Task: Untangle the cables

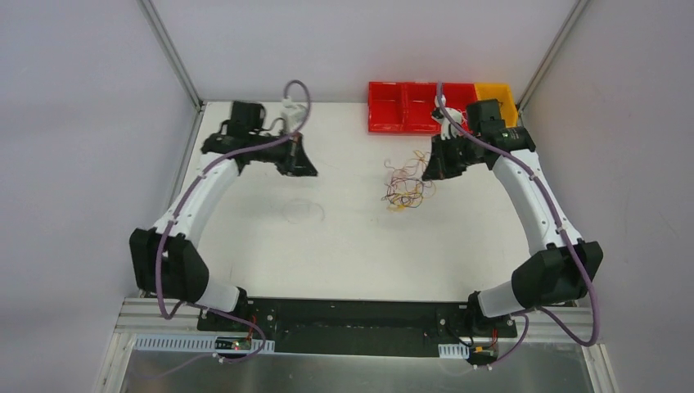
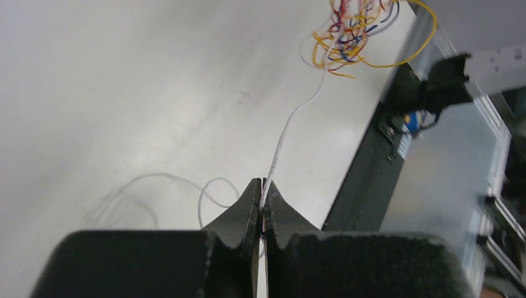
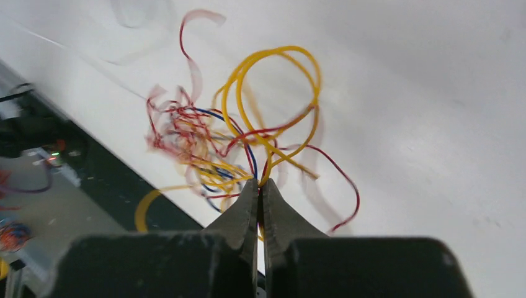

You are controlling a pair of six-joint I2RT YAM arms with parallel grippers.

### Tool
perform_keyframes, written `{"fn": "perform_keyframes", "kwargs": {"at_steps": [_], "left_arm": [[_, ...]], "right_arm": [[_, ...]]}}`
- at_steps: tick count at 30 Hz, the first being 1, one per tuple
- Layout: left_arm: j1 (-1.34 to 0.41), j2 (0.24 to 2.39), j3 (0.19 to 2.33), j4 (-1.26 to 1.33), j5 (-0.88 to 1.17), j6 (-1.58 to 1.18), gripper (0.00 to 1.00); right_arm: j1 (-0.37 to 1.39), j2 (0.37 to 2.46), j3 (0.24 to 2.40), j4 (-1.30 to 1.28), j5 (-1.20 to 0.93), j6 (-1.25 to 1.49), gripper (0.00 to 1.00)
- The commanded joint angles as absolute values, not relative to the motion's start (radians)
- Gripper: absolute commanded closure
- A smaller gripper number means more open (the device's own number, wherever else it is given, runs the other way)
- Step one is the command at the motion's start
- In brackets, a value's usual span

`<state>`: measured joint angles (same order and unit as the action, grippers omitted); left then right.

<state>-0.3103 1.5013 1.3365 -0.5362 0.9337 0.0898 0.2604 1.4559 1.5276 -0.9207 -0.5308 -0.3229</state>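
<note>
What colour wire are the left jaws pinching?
A white wire, clearest in the left wrist view.

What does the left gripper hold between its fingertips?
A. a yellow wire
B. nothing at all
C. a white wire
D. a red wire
C: in the left wrist view, a white wire runs from the tangle straight into the shut tips of the left gripper.
</note>
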Motion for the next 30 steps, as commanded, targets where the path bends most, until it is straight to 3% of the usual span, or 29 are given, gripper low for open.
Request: {"fn": "perform_keyframes", "kwargs": {"at_steps": [1, 6, 15, 23, 26, 30], "left_arm": [[-0.070, 1.315, 1.325, -0.550, 0.991, 0.065, 1.00], [0.083, 1.303, 1.376, -0.613, 1.017, 0.096, 1.00], [0.083, 1.355, 1.591, -0.596, 1.019, -0.059, 1.00], [0.006, 1.346, 1.655, -0.509, 1.056, -0.256, 1.00], [0.003, 1.340, 1.639, -0.414, 1.051, -0.376, 1.00], [0.018, 1.332, 1.564, -0.415, 1.053, -0.340, 1.00]], "right_arm": [[0.112, 1.492, 1.407, -0.913, -0.361, -0.507, 1.00], [0.079, 1.539, 1.374, -0.884, -0.383, -0.499, 1.00], [0.226, 1.592, 1.296, -0.838, -0.335, -0.433, 1.00], [0.316, 1.619, 1.341, -0.779, -0.486, -0.293, 1.00], [0.345, 1.644, 1.402, -0.788, -0.518, -0.246, 0.85], [0.347, 1.683, 1.474, -0.856, -0.486, -0.274, 0.64]]}}
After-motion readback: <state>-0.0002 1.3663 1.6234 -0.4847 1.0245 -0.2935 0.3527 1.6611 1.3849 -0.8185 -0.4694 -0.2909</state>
